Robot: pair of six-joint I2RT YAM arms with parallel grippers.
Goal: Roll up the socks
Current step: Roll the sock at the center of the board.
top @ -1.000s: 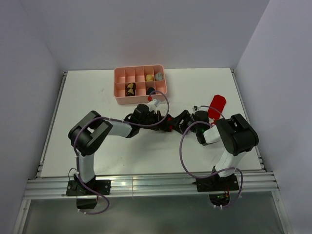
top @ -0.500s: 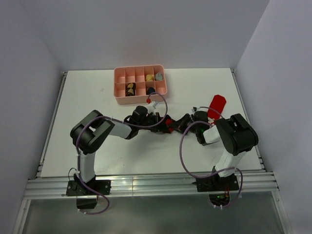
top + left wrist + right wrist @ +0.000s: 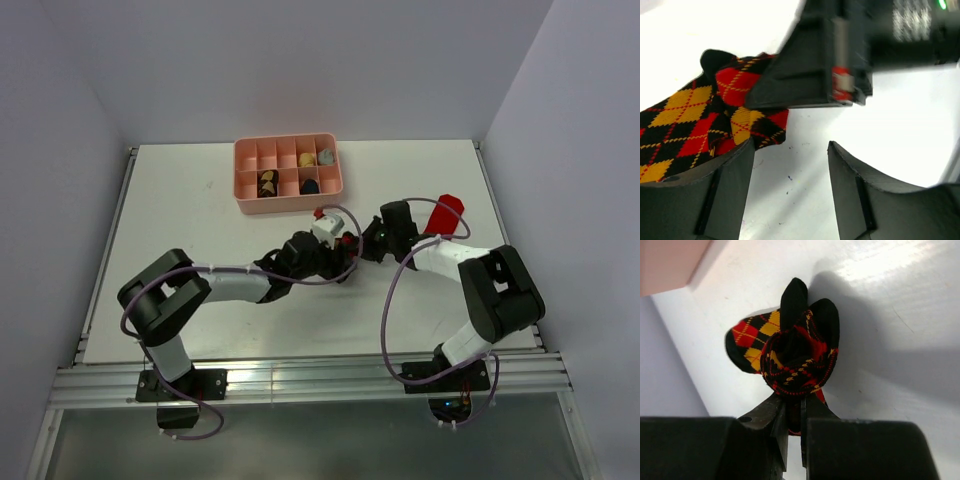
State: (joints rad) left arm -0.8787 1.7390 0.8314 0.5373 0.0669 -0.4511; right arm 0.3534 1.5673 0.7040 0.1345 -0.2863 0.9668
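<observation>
At mid-table [image 3: 200, 200], the right hand [image 3: 794, 412] is pinched nearly closed on a rolled black-and-red argyle sock [image 3: 797, 360]. The left hand [image 3: 790, 165] gapes empty beside it (sock's far end cut off). A red sock [image 3: 447, 213] lies half hidden behind the right arm [image 3: 450, 258].

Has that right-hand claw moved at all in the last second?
Yes. The right gripper, pinching the argyle sock, has risen slightly.

Now in right pincer [image 3: 796, 409]: sock [image 3: 801, 356]
</observation>
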